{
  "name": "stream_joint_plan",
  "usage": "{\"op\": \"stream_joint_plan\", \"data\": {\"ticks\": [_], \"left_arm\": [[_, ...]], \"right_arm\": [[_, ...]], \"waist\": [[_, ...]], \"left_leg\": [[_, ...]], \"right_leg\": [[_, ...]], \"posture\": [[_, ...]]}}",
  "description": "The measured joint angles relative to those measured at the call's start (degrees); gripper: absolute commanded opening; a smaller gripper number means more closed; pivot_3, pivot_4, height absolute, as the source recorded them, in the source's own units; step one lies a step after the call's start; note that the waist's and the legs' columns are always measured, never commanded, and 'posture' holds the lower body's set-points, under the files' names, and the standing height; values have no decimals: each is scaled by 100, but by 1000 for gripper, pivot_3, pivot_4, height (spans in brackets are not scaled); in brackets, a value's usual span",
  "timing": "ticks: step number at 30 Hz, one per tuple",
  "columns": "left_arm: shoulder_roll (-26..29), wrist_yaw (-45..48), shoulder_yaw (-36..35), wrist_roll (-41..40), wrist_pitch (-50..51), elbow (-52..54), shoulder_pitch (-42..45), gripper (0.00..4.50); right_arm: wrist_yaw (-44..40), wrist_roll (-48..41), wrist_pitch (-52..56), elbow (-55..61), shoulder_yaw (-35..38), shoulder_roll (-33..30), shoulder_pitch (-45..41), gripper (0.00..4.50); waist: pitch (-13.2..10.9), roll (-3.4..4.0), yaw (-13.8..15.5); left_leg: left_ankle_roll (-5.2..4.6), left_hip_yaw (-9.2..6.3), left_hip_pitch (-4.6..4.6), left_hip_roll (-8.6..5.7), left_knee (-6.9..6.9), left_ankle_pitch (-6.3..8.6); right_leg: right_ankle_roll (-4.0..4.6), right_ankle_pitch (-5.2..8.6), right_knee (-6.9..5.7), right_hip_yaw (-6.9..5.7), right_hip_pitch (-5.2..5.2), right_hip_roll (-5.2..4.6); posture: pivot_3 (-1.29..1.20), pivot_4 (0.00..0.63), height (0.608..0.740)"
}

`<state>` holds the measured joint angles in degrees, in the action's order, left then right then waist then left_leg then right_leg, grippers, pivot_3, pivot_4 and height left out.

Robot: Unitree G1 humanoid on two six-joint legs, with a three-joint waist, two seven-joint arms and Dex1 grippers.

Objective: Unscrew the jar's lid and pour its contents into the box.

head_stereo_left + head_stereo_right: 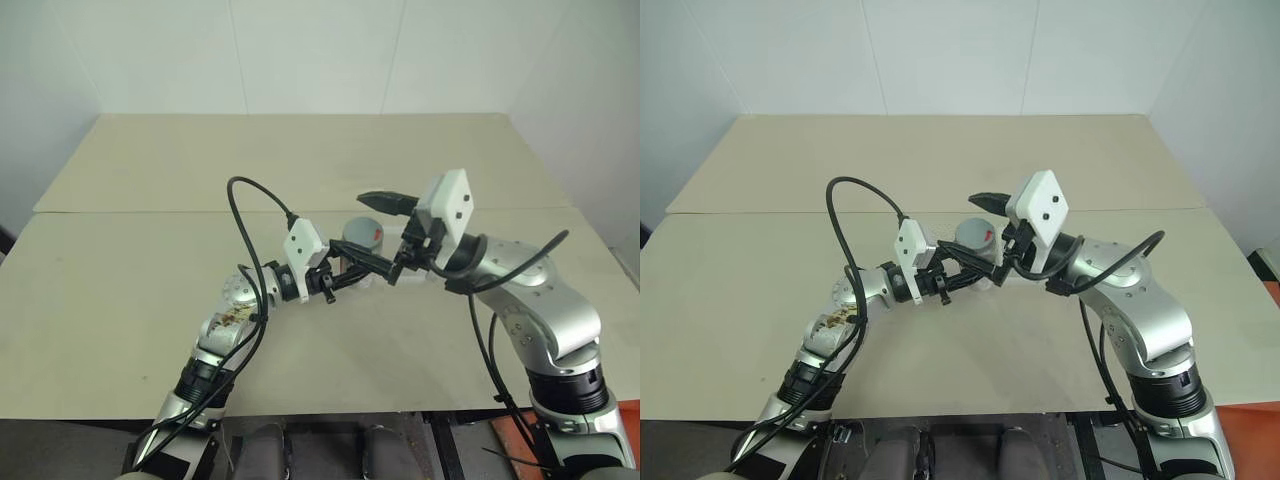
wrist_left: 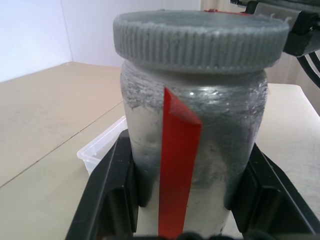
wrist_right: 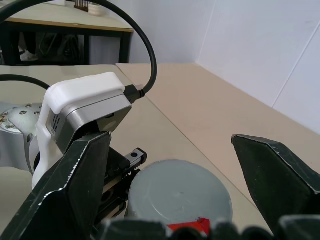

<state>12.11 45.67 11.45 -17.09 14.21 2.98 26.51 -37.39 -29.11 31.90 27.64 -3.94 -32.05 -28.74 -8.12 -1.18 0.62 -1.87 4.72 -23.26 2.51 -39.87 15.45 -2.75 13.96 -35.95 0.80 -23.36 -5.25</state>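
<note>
Jar [image 2: 192,135]: we grip it upright in our left fingers [image 2: 112,195].
Lid [image 3: 177,192]: on the jar.
Right fingers [image 3: 272,177]: spread wide, empty, straddling the lid.

A: What are the arms made of?
B: Silver metal segments with black joint bands. Each wrist carries a white boxy camera housing with small dark screw holes.

A: And the hands?
B: The left hand [image 1: 372,264] and right hand [image 1: 394,238] each have two black fingers, wedge-shaped and tapering to points.

A: Any wiring?
B: Black cables loop from the housings, one arching high at centre left.
</note>
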Motion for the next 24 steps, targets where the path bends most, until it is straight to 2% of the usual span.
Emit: {"op": "stream_joint_plan", "data": {"ticks": [24], "left_arm": [[40,-44,-1,2,-1,-9,-10,1952]], "right_arm": [[130,304,6,-176,54,114,161,4483]], "waist": [[0,0,3]], "left_leg": [[0,0,-1,-1,0,0]], "right_leg": [[0,0,1,0,0,0]], "posture": [[0,150,740]]}}
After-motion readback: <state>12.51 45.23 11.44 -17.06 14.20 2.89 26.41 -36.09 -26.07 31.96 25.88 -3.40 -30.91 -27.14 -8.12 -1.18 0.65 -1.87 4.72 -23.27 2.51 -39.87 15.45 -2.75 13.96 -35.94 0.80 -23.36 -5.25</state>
